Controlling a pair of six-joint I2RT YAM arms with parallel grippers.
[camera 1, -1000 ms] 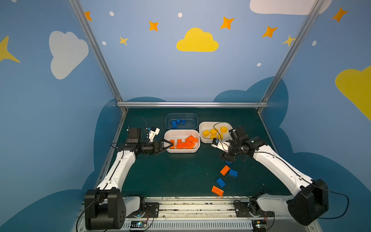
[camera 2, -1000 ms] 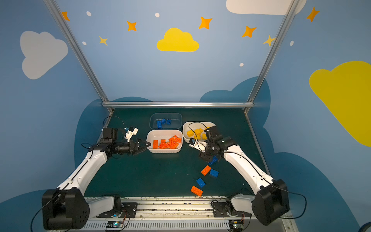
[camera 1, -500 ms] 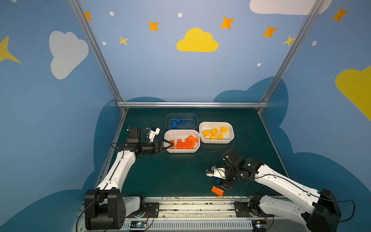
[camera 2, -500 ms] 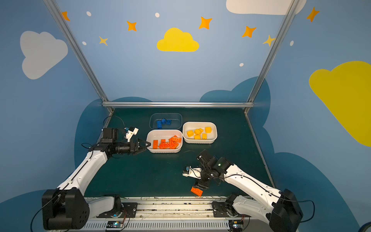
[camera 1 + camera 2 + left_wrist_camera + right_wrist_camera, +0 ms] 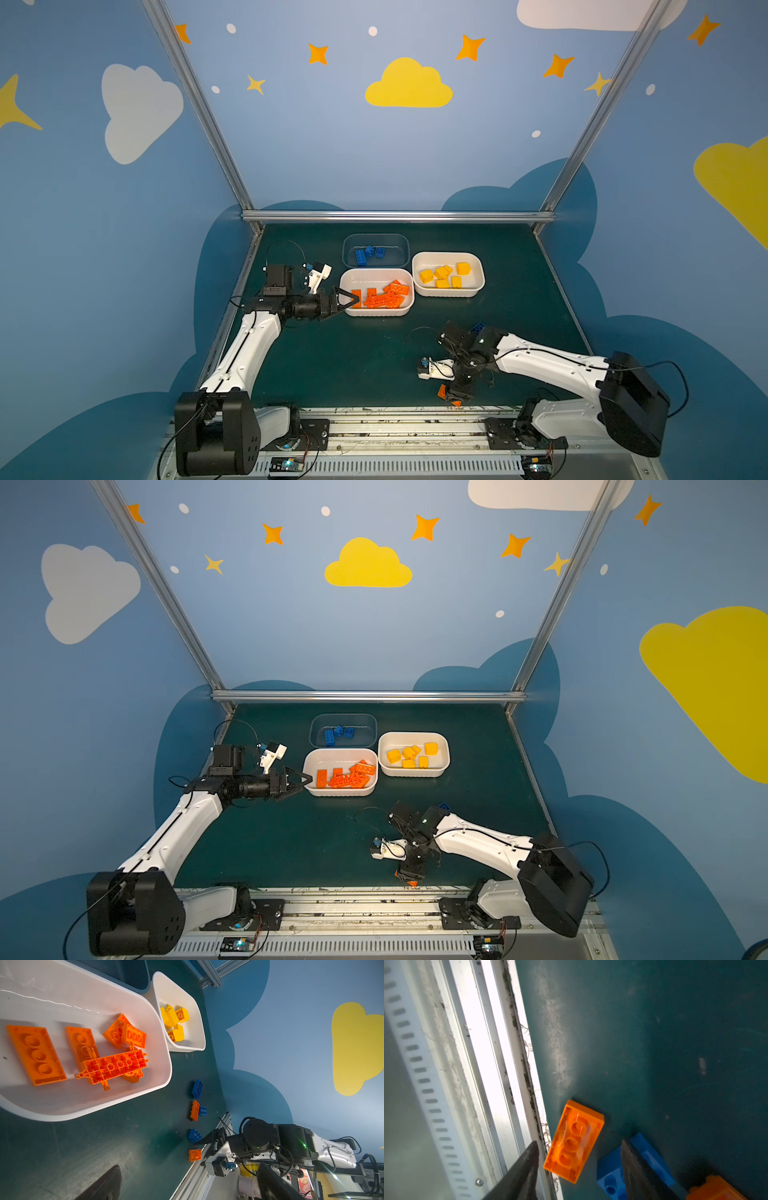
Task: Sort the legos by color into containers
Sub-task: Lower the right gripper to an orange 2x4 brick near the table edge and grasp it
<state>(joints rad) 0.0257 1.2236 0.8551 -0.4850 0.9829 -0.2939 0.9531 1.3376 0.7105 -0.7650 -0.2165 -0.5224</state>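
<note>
Note the right claw (image 5: 579,1142) half open and empty, fingers either side of an orange brick (image 5: 574,1142), no grip yet. See that brick lying apparently hollow side up on the worktop (image 5: 675,1043), hard by the front rail (image 5: 492,1064), a blue brick (image 5: 609,1169) just beside it under one finger. Expect a light, rigid, slick piece, hardly fragile; pinch squarely across the long flat walls, clear of the blue neighbour. Farther off, find the left claw (image 5: 349,301) wide open and empty at the end of the white tub (image 5: 376,312) of orange pieces (image 5: 386,297).
</note>
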